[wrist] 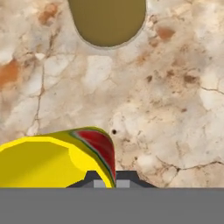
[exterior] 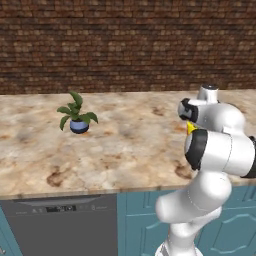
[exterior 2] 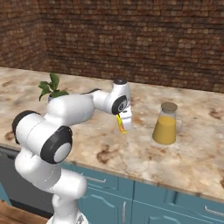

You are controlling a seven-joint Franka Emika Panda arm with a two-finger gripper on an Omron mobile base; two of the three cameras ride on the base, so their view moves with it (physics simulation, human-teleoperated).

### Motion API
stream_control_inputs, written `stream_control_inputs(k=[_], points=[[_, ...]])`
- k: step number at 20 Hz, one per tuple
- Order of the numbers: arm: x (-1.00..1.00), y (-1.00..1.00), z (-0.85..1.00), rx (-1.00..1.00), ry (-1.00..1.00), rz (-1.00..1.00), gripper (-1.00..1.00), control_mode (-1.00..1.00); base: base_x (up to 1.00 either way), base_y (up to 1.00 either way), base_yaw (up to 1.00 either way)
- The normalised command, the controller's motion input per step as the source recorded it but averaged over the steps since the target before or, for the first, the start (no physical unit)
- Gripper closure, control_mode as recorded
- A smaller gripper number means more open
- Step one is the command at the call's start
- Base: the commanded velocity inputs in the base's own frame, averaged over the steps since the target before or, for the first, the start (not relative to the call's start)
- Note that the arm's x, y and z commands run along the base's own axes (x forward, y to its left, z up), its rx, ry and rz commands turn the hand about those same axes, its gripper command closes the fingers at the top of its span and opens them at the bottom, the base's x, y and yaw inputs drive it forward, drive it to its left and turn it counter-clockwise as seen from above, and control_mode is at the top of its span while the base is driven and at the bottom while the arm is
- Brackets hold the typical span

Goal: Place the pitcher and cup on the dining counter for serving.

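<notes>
Pitcher (exterior 2: 165, 124), a clear glass carafe of orange-yellow liquid with a round brownish-grey lid, stands upright on the long beige-brown marbled stone dining counter (exterior 2: 183, 162), so that half of the serving job looks done. It sits well back from the front edge, which keeps it safe from a knock and leaves bare stone beside it.

The small yellow cylindrical cup (exterior 2: 122, 124) with a red mark on its side hangs in the 2-finger gripper (exterior 2: 124, 127), above the counter and to the left of the pitcher in the right base view. In the hand view the fingers (wrist: 94, 180) pinch the cup's rim wall (wrist: 57, 159), 1 tip inside and 1 outside, clamped together on it; a rim grip suits a cup too wide to span. The cup tilts a little in that hold, and the pitcher's lower body shows ahead of it. Whether the cup's base touches the stone I cannot tell.

The likely aim is to set the cup near the pitcher as a serving pair, apart enough that the opening fingers do not bump the glass.

A small green plant in a blue pot (exterior: 77, 117) stands well away to the left.
</notes>
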Motion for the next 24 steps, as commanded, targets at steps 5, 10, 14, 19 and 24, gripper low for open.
stream_control_inputs(k=[5, 10, 14, 19, 24], points=[[0.06, -0.04, -0.79, 0.07, -0.04, -0.16, 1.00, -1.00, 0.00, 0.00, 0.00], [0.32, 0.00, -0.57, 0.00, -0.07, -0.09, 1.00, -1.00, 0.00, 0.00, 0.00], [0.19, 0.00, -0.42, -0.02, -0.08, -0.03, 1.00, -1.00, 0.00, 0.00, 0.00], [0.11, 0.00, -0.22, -0.01, -0.10, -0.02, -1.00, -1.00, 0.00, 0.00, 0.00], [-0.10, 0.00, 0.24, 0.00, 0.00, 0.00, -1.00, -1.00, 0.00, 0.00, 0.00]])
